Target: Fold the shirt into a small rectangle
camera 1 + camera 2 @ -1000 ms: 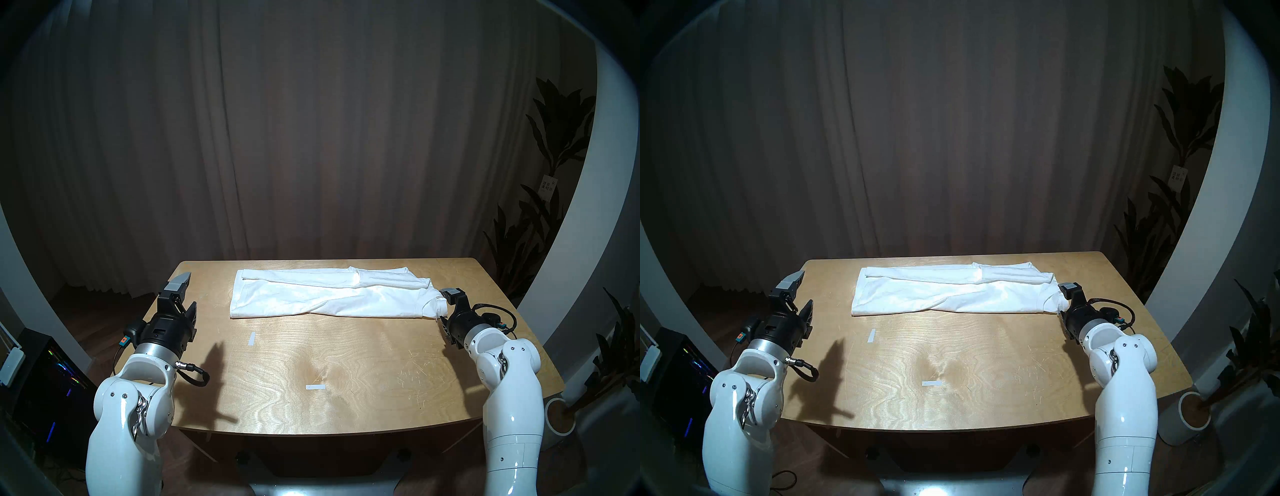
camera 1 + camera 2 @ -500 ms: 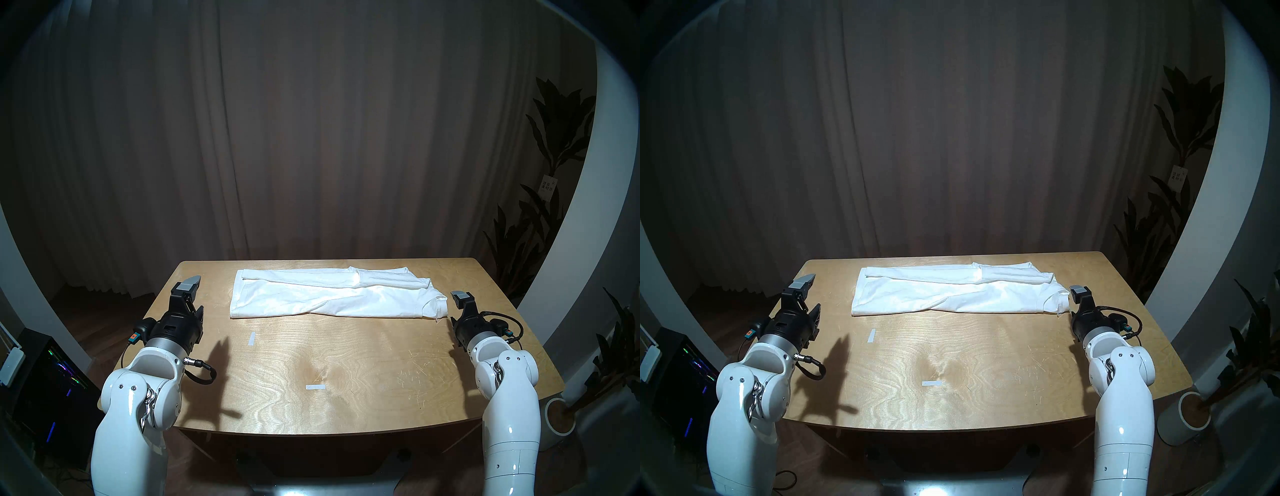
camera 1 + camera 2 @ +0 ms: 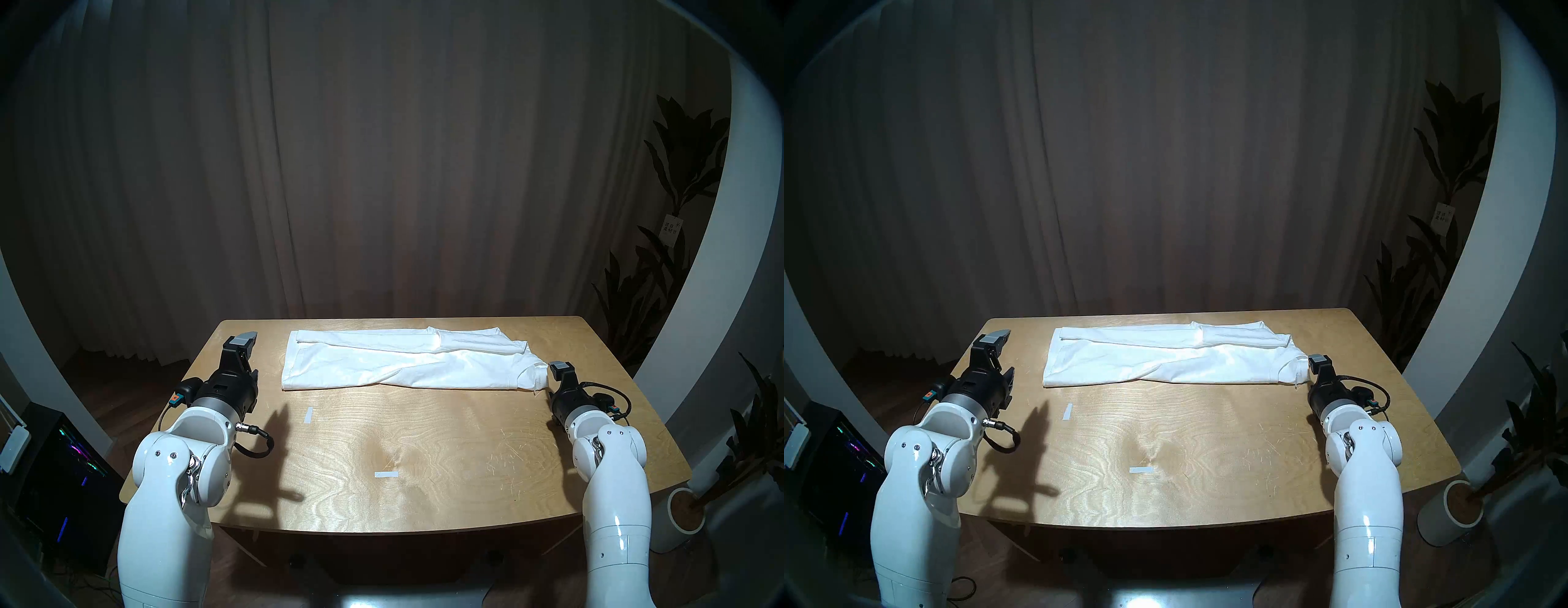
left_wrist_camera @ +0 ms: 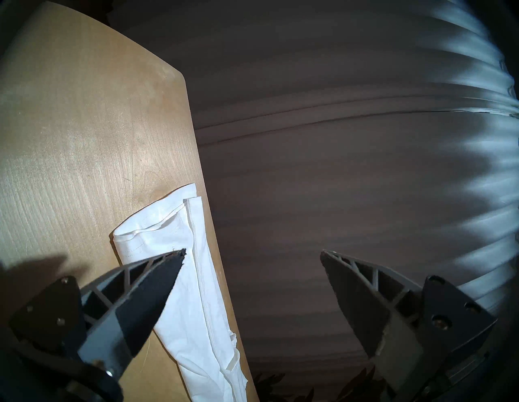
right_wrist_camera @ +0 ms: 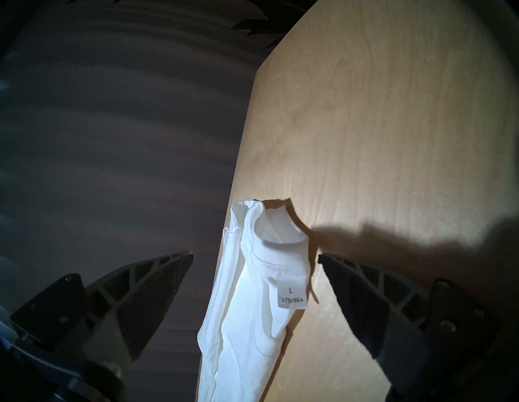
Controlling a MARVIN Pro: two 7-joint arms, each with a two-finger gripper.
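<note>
White cotton, the shirt (image 3: 407,358) lies as a long strip at the surface's (image 3: 424,446) far edge. Left gripper (image 4: 252,254) gapes wide near its hem; right gripper (image 5: 255,257) gapes wide around the collar. Next likely: pinch both ends, fold across.

The shirt (image 3: 407,361) was soft white cloth, matt and creased, with stitched hems and a printed label (image 5: 292,293). The table (image 3: 424,446) was pale wood, grained, faintly shiny and scratched at the near right. The arm shells (image 3: 615,522) looked glossy white; the curtain (image 3: 382,170) was dull folded cloth
</note>
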